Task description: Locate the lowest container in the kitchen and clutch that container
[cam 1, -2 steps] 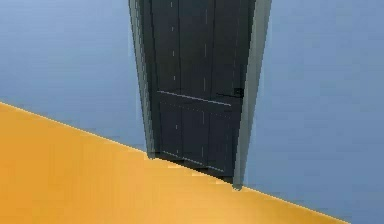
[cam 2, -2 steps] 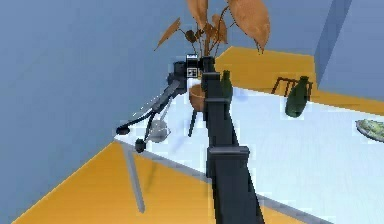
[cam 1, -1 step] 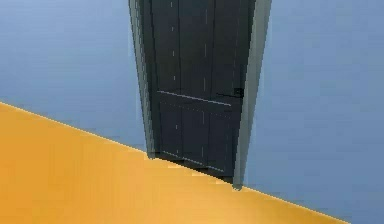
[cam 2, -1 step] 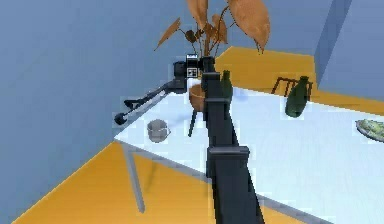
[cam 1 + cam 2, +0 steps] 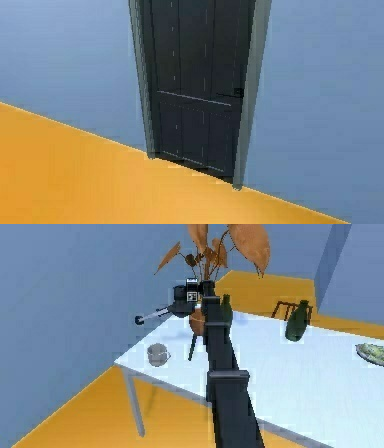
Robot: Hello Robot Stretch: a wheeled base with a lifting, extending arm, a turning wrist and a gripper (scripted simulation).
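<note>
Nothing is held by the gripper, which is set against bare wall at upper left. The likely target, a squat grey vessel, is seen left of centre on the white table. The green vase beside the arm could be knocked if the arm is swung.

Door cut off above — grey blob too small to name.

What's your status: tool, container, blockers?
Tool out at table, holding nothing. Low grey container near table's corner. Plant and green bottle farther along table. Dark door ahead.
</note>
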